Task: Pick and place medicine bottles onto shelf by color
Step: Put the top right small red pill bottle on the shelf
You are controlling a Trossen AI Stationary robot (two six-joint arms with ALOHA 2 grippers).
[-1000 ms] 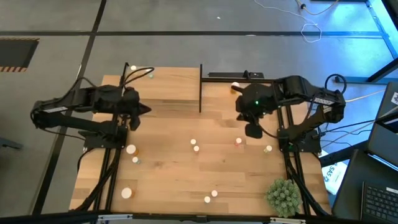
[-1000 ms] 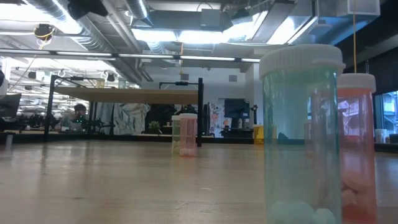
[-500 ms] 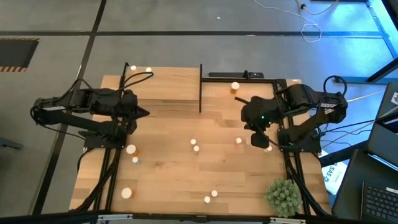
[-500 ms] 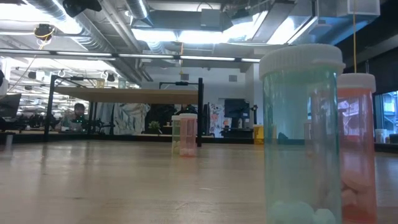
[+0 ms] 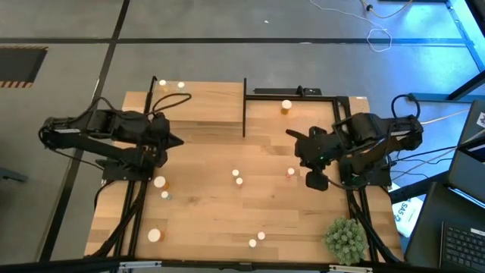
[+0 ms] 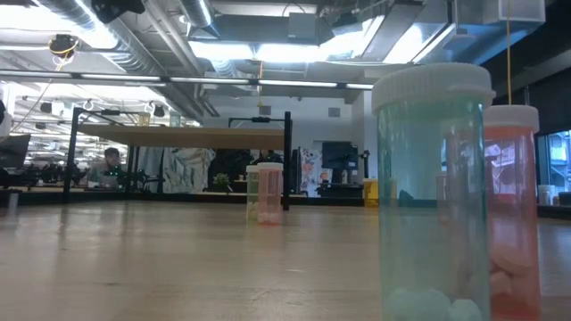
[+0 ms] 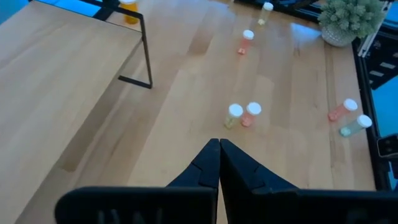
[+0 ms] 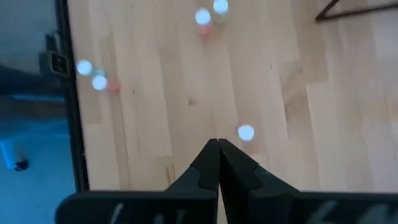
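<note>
Small white-capped medicine bottles stand on their bases across the tabletop: a pair (image 5: 238, 178) mid-table, a reddish one (image 5: 290, 173), several near the left and near edges, and an orange one (image 5: 286, 106) far back. The shelf (image 5: 198, 105), a raised wooden platform with black posts, stands at the far left with two bottles (image 5: 172, 84) on its far edge. My right gripper (image 5: 313, 180) hangs shut above the table, pointing steeply down just right of the reddish bottle (image 8: 246, 132). My left gripper (image 5: 178, 141) hovers shut beside the shelf's near edge.
A spiky green plant ball (image 5: 345, 236) sits at the near right corner. In the low view a pale green bottle (image 6: 433, 196) and a reddish bottle (image 6: 513, 214) stand close to the camera. A black frame (image 5: 295, 92) runs along the far right edge.
My right gripper has swung from the far right of the table toward the near edge, sinking a little and rolling, and now hangs by the reddish bottle. The orange bottle at the back has come into full view. No bottle has moved.
</note>
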